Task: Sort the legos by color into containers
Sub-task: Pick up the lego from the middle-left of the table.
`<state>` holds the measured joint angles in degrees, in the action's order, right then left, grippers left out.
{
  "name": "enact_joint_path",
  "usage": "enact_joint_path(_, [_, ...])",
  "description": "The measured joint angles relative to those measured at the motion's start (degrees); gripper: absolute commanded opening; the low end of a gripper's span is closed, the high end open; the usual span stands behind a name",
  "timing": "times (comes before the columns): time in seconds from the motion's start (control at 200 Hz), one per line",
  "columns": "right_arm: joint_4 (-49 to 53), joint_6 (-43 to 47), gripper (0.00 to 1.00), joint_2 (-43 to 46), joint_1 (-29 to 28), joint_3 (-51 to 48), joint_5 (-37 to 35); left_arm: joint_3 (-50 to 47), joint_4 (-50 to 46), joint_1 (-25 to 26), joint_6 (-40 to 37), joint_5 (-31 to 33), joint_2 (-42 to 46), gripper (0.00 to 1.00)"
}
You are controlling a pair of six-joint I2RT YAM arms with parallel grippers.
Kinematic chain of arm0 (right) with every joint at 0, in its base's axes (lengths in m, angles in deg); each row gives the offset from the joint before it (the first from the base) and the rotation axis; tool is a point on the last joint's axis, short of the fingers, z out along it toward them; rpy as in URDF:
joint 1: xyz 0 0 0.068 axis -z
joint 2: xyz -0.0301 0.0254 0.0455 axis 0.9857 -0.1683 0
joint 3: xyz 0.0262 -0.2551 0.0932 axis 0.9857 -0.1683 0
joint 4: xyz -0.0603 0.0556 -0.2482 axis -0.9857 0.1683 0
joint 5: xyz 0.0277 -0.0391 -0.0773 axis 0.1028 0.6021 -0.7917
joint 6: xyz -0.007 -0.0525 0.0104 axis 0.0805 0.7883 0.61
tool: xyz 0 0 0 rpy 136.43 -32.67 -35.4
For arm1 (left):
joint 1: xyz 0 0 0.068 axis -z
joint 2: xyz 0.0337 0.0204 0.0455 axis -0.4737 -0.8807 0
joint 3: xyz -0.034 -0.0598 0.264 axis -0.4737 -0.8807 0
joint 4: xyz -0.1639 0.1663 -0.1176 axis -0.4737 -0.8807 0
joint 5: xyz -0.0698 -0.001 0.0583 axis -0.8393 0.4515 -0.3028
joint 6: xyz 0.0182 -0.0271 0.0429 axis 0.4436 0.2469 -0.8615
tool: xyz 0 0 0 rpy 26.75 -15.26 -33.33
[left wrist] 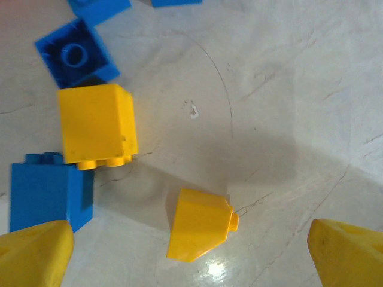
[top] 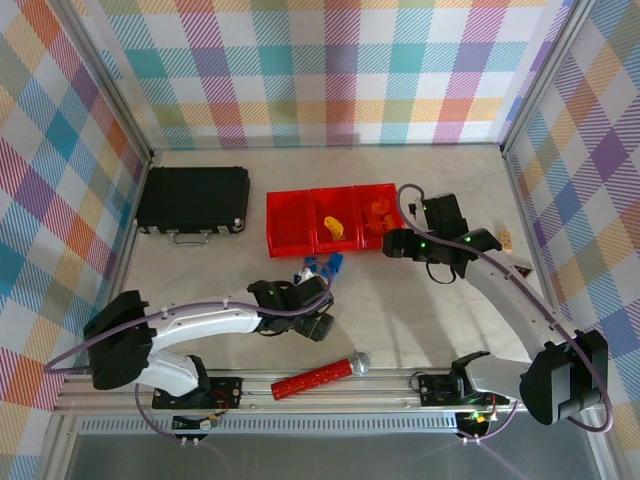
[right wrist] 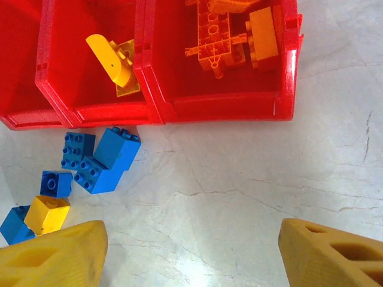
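The three joined red containers [top: 288, 236] [right wrist: 164, 106] stand mid-table. The middle one holds a yellow lego [right wrist: 114, 63], the right one several orange legos [right wrist: 230, 30]. Blue legos [top: 322, 267] [right wrist: 102, 158] and a yellow cube [left wrist: 97, 124] [right wrist: 46, 214] lie loose just in front of the bins. My left gripper [top: 312, 296] [left wrist: 191, 257] hangs open over a yellow sloped lego [left wrist: 199, 224], which lies between its fingers [left wrist: 36, 254] without touching them. My right gripper [top: 388, 243] [right wrist: 194, 257] is open over bare table in front of the right bin.
A flat black case [top: 193, 200] lies at the back left. A red stick with a silver tip [top: 318, 376] rests near the front edge. A small tan block [top: 505, 239] sits at the right. Checked walls enclose the table.
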<state>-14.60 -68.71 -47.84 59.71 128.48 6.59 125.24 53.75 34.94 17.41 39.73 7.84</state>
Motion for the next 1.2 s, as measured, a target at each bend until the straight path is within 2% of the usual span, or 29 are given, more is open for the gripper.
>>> enact_joint_path(0.09, [-0.3,0.0,0.76,0.0,0.0,0.0,0.0,0.1,-0.2,0.0,-2.5,-0.3,-2.1,0.99])
enact_joint_path(0.23, [-0.4,0.0,0.76,0.1,0.0,-0.3,0.0,0.4,-0.2,0.0,-5.0,-0.7,-4.1,0.89])
enact_joint_path(0.535, [-0.3,0.0,0.76,0.1,0.0,-0.4,0.0,1.6,0.2,0.0,-8.9,-5.0,-8.9,0.77])
enact_joint_path(0.675, [-0.3,0.0,0.76,0.1,0.0,-0.4,0.0,2.7,0.5,-0.4,-9.8,-6.0,-11.8,0.74])
enact_joint_path(0.825, [-0.3,0.0,0.76,0.1,0.0,-0.6,0.0,3.7,0.1,-0.7,-10.9,-7.1,-12.7,0.66])
enact_joint_path(0.985, [-0.3,0.0,0.76,0.1,0.0,-0.7,0.0,3.9,0.2,-1.2,-11.0,-9.0,-13.0,0.53])
enact_joint_path(1.2, [-0.3,0.0,0.76,0.1,0.0,-0.7,-0.2,4.0,0.3,-2.3,-10.5,-9.7,-13.0,0.42])
